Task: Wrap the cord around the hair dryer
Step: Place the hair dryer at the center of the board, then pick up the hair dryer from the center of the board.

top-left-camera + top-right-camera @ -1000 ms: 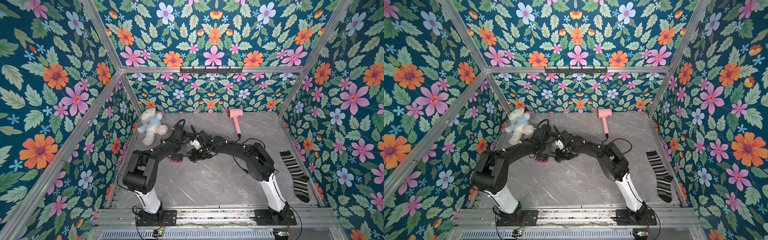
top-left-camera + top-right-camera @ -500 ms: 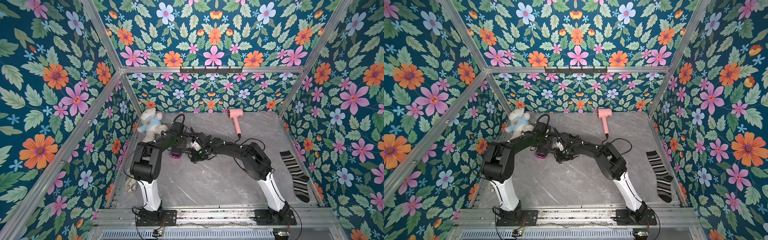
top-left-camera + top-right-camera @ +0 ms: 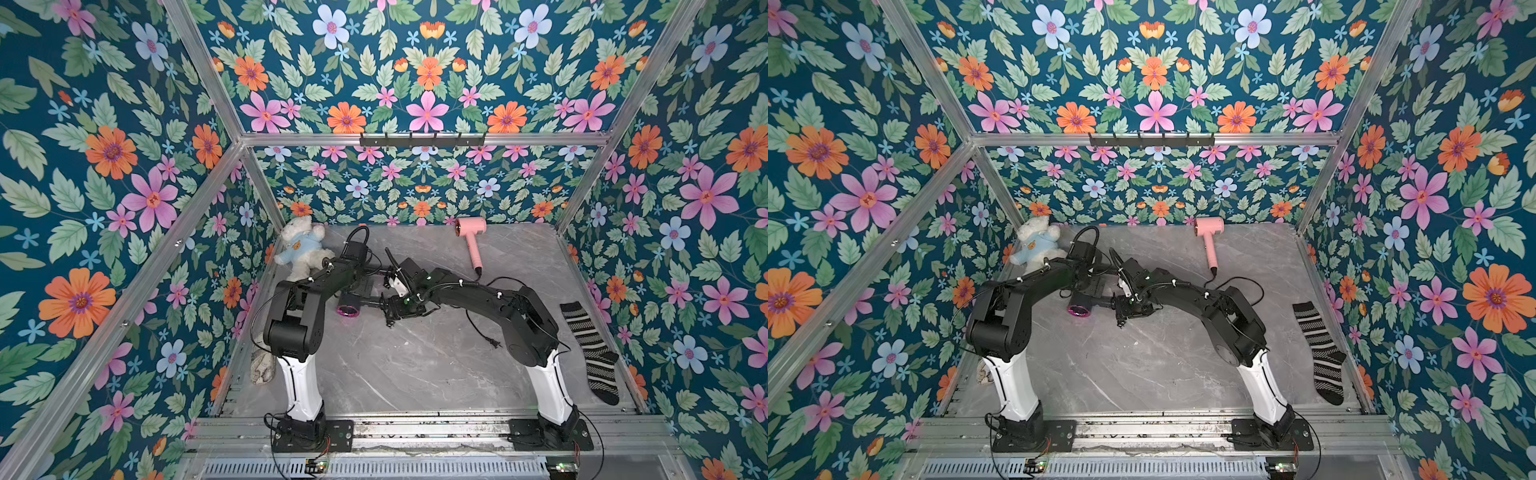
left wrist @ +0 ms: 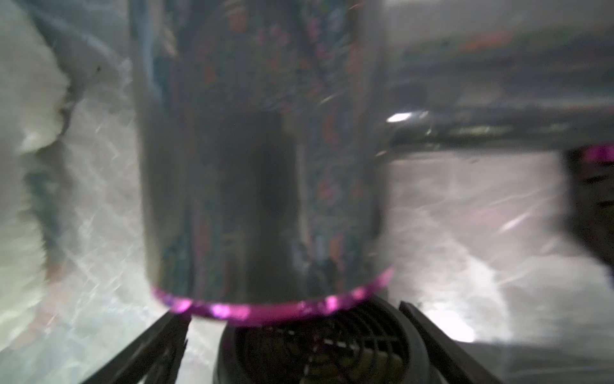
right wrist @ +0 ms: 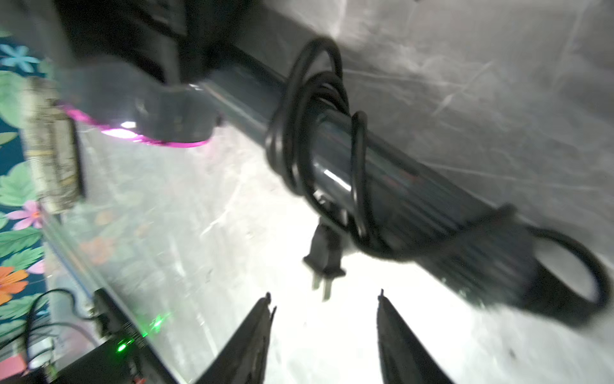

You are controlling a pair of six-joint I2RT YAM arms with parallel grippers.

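Right now the dark hair dryer point(image 3: 348, 306) is lying on the marble table point(image 3: 415, 365), left of its middle, between the two wrists, with its magenta-ringed barrel pointing toward the front. Its black cord point(image 5: 299, 133) is sitting in several loose loops around the handle. The plug point(image 5: 324, 256) is sticking out from the coil.

The right gripper point(image 5: 324, 294) is hovering just short of that plug, its jaws parted and nothing between them. The left gripper point(image 4: 294, 311) is standing spread wide, its fingers point(image 4: 159, 349) flanking the dryer's vented rear end without clamping it, though the view is blurred.

A pink hair dryer point(image 3: 471, 232) is lying near the back wall, a teddy bear point(image 3: 301, 249) is sitting in the back left corner, and a striped sock point(image 3: 590, 345) is lying along the right edge.
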